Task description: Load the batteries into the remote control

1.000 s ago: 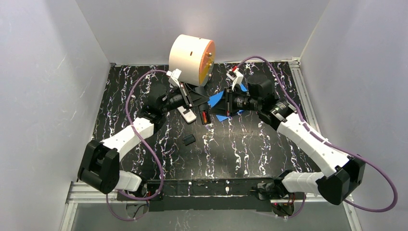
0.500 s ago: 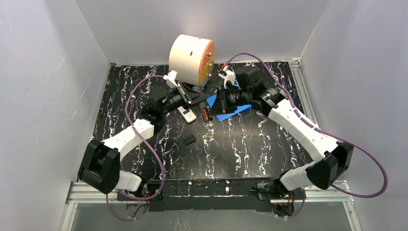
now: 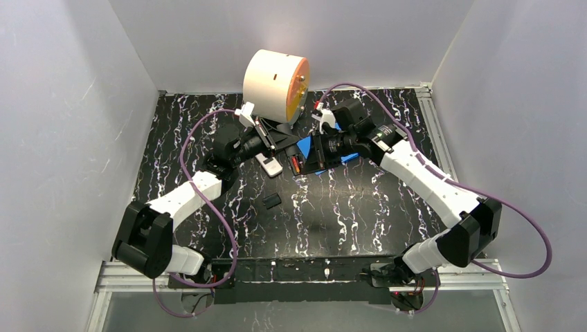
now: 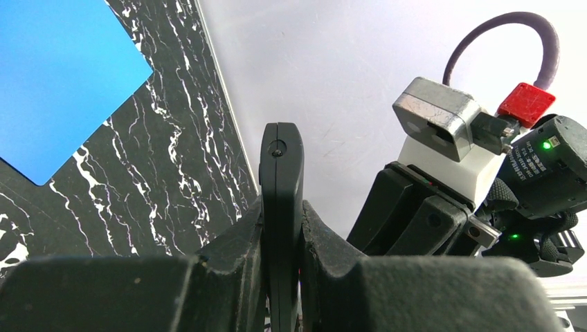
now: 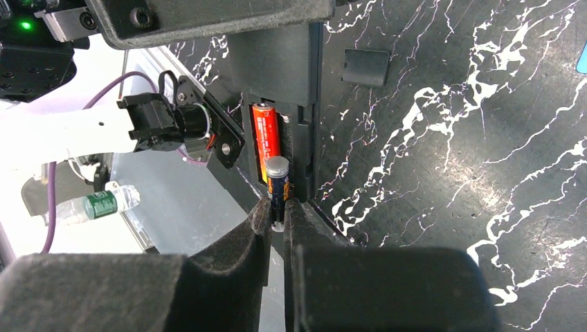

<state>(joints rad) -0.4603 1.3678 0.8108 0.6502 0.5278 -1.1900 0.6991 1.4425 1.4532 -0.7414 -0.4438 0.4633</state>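
My left gripper [image 4: 280, 221] is shut on the black remote control [image 4: 280, 173], which I see edge-on between the pads. In the right wrist view the remote control [image 5: 284, 69] has its battery bay open, and an orange-red battery [image 5: 264, 138] lies in one slot. My right gripper [image 5: 278, 207] is shut on the dark battery [image 5: 277, 181], whose metal end points at the empty slot beside the orange-red one. From above, the two grippers meet at the table's far middle, the right gripper [image 3: 304, 159] just right of the left gripper [image 3: 273, 140].
A white remote [image 3: 268, 164] lies under the left wrist. The black battery cover [image 3: 271, 201] lies nearer the front. Blue sheets [image 3: 333, 160] lie beneath the right wrist. A large cream and orange drum [image 3: 275, 84] stands at the back wall.
My right arm has lowered the dark battery to the open bay of the remote control. The left arm has held still.
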